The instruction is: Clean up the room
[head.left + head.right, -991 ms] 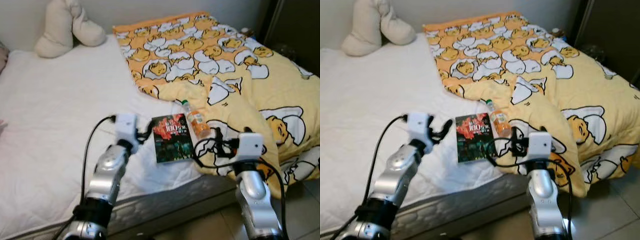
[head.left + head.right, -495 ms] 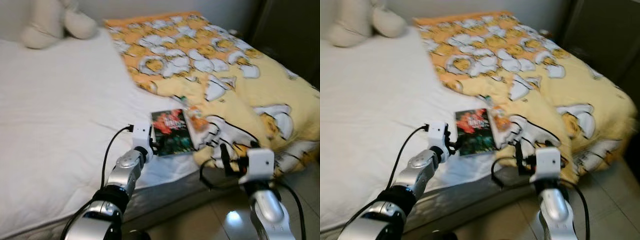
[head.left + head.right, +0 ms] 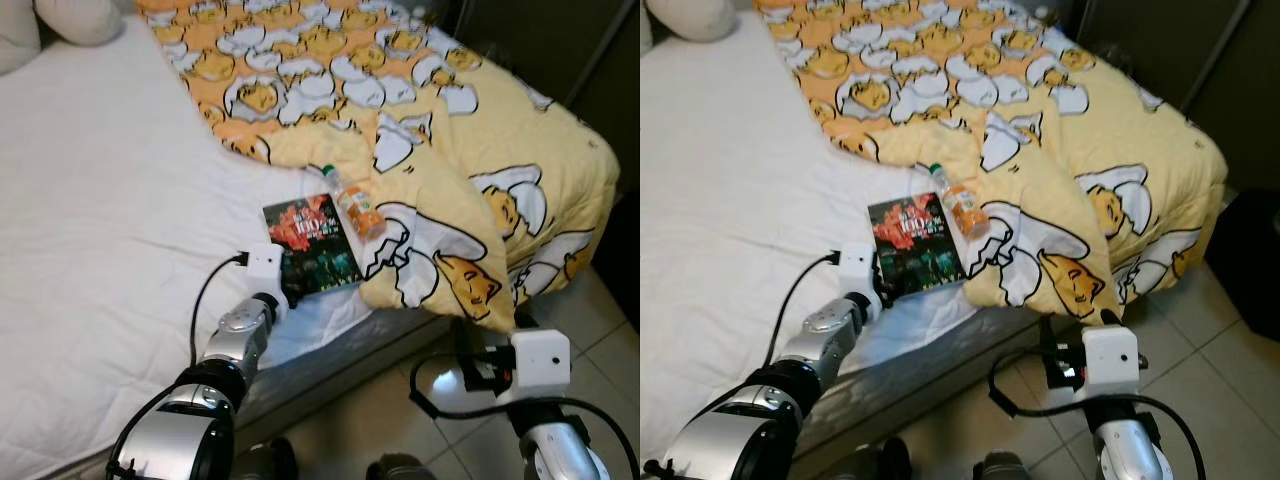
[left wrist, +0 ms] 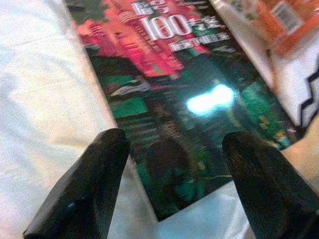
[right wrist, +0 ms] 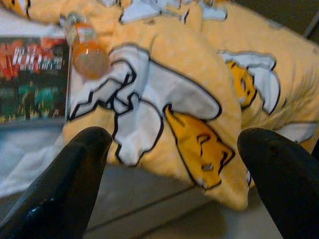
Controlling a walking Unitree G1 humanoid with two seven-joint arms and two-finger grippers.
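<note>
A dark book [image 3: 312, 245] with a red and green cover lies flat on the white sheet near the mattress edge. Beside it, an orange drink bottle [image 3: 355, 205] rests on its side against the yellow blanket. My left gripper [image 4: 177, 144] is open, low over the sheet, its two fingers either side of the book's near corner. My right gripper [image 5: 174, 142] is open and empty. It sits out past the mattress edge, over the floor, facing the blanket's hanging corner [image 5: 199, 149].
A yellow blanket [image 3: 420, 120] printed with egg characters covers the bed's right half and drapes over its edge. A pale cushion [image 3: 70, 20] lies at the far left. Dark furniture [image 3: 540, 40] stands at the back right. Tiled floor [image 3: 400, 420] runs along the bed.
The camera has swung, so the bed sits differently in view. My left gripper has lowered to the book's near corner. My right arm has moved from over the blanket to out past the mattress edge.
</note>
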